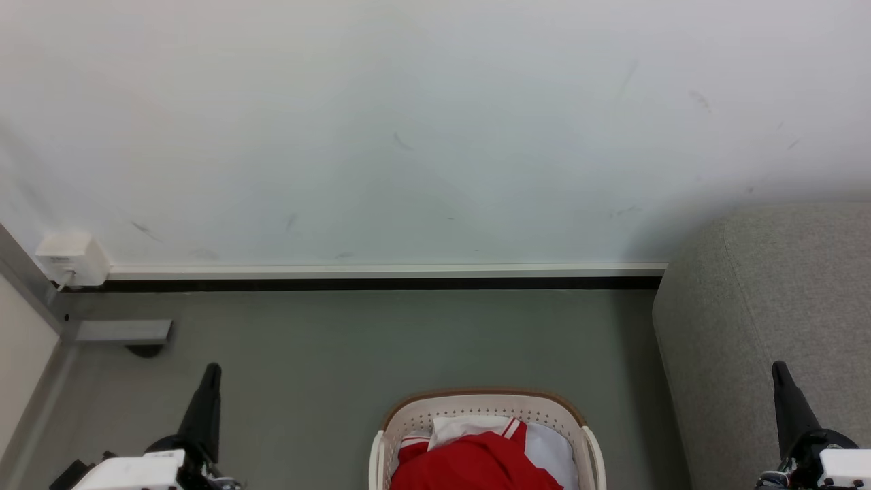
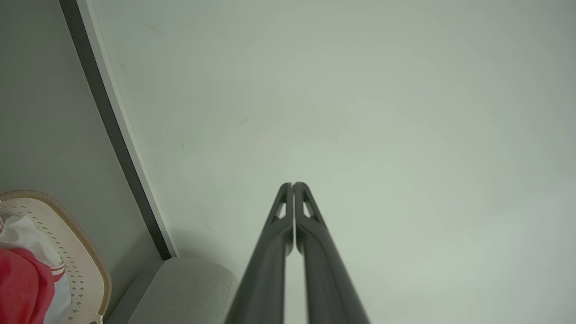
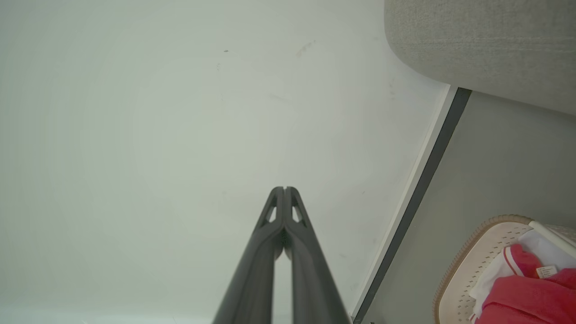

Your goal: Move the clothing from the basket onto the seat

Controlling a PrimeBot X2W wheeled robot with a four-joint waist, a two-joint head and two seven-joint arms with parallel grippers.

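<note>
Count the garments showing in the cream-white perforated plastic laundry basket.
2. A soft red jersey is heaped in the basket nearer the robot; a white garment with red-and-white striped trim sits just beyond it, by the far side. More may lie hidden underneath.

The left end effector (image 1: 211, 374) stands at the lower left of the head view, its dark fingers pressed together and pointing up the frame. The right end effector (image 1: 780, 373) stands at the lower right, also pointing up, fingers meeting tip to tip and gripping nothing.
</note>
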